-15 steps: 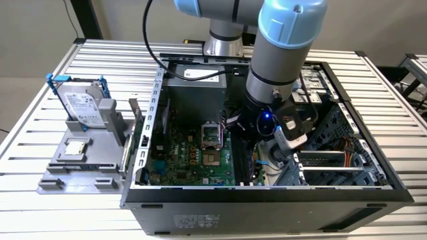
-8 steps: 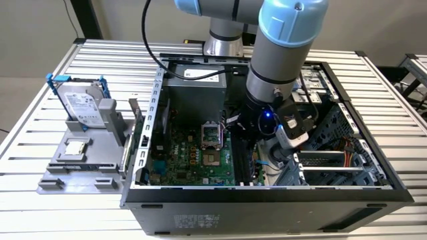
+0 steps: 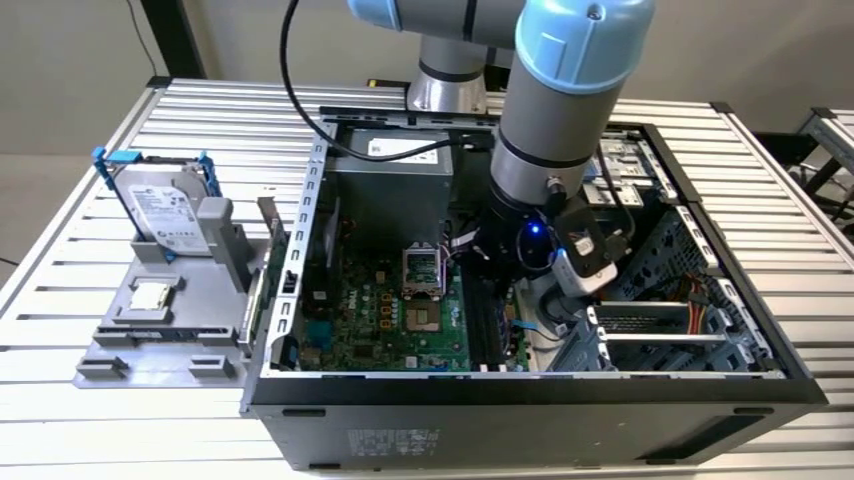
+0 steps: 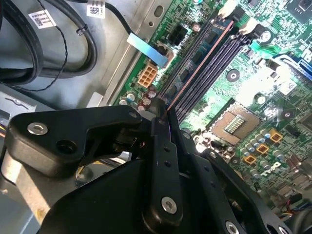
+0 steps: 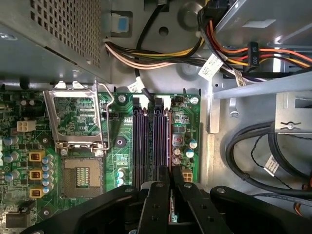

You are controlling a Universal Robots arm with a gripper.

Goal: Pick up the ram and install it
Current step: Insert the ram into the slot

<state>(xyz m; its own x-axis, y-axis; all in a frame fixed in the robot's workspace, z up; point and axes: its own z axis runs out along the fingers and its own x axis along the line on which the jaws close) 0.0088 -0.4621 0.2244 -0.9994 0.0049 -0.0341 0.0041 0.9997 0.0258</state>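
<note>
On the exterior view's left, a grey holder (image 3: pixel 167 335) stands on the slatted table (image 3: pixel 80 250) beside the open computer case (image 3: pixel 534 400). It carries the silver hard drive in its blue frame (image 3: pixel 167 205) and a small square processor chip (image 3: pixel 151 295). I see no ram stick on it, so I judge the picking up is already done.

Moving right, inside the case, the motherboard (image 3: pixel 387 320) lies flat with its processor socket (image 3: pixel 419 270) open. The arm reaches down into the case, and the gripper (image 3: pixel 491 290) is low over the black memory slots (image 3: pixel 483 335).

In the second wrist view the gripper (image 4: pixel 168 129) has its fingers (image 4: pixel 161 161) pressed together on the ram (image 4: pixel 195 66), a thin stick seen edge-on that runs along the memory slots (image 4: pixel 214 58). In the first wrist view the same stick (image 5: pixel 169 141) stands on its edge over the outer slot, the one nearest the small capacitors (image 5: pixel 183 146), and the fingers (image 5: pixel 155 204) pinch its near end.

So the ram is in line with a slot and at it or just above it. Whether it is fully pushed in, I cannot tell; the latches (image 4: pixel 229 12) at the far end look open, so I judge the seating is not finished.
</note>
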